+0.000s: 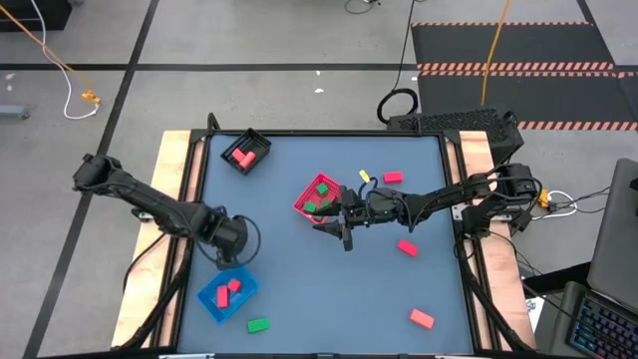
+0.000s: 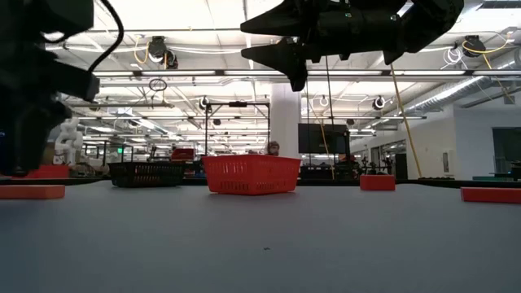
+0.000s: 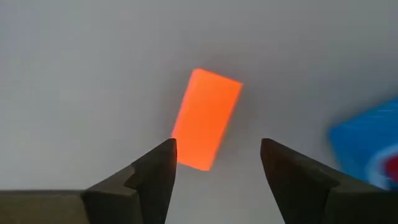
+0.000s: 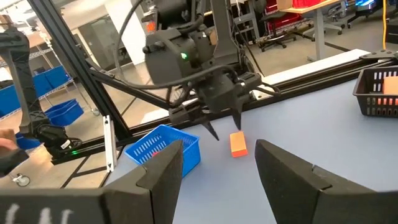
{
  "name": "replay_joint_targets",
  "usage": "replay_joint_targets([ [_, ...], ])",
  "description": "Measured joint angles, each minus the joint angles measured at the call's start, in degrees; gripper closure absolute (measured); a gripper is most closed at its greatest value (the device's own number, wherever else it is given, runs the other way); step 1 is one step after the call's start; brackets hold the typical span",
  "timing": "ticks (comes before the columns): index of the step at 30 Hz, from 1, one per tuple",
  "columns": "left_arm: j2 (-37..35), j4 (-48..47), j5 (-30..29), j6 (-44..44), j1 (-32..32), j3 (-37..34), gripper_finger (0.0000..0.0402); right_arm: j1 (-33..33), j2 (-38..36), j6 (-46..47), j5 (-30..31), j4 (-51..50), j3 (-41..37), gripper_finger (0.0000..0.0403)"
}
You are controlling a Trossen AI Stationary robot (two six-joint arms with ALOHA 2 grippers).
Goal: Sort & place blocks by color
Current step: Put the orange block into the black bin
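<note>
Left gripper (image 3: pixel 214 165), fingers apart, hovers over a red block (image 3: pixel 206 118) beside the blue tray (image 1: pixel 227 295); next, probably descend and close. Right gripper (image 4: pixel 214 168) waits, fingers apart, near the tray.

1. Left arm (image 1: pixel 150 204): dark, slender jointed links, black cable loop by wrist.
2. Left gripper (image 3: pixel 214 180): two dark, tapered fingers.
3. Right arm (image 1: pixel 439 199): dark links, bulky shoulder.
4. Right gripper (image 4: pixel 214 171): matching dark wedge-shaped fingers.

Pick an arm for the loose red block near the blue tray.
Left. Its open tool hovers right over that red block; the right tool, also open and empty, sits by the red tray.
</note>
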Motion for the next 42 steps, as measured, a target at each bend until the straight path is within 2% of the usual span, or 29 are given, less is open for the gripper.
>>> replay_joint_targets([
  [10,0.0,3.6,1.0,4.7,5.2,-6.4,0.017,0.0,0.0,0.0,0.0,0.0,0.0,0.0206],
  [16,0.0,5.7,0.3,4.5,6.4,-6.7,0.0171,0.0,0.0,0.0,0.0,0.0,0.0,0.0206],
  [21,0.0,5.9,-0.6,4.3,7.1,-6.7,0.0208,0.0,0.0,0.0,0.0,0.0,0.0,0.0206],
  [27,-0.1,7.5,-1.1,3.0,7.1,-6.6,0.0282,0.0,0.0,-0.2,0.0,0.0,0.0,0.0206],
  [34,0.0,14.2,-0.8,3.9,7.6,-6.6,0.0285,0.0,0.0,-1.1,0.0,0.0,0.0,0.0206],
  [42,0.0,16.0,-0.9,7.3,9.5,-3.7,0.0285,0.0,0.0,-1.5,0.0,0.0,0.0,0.0206],
])
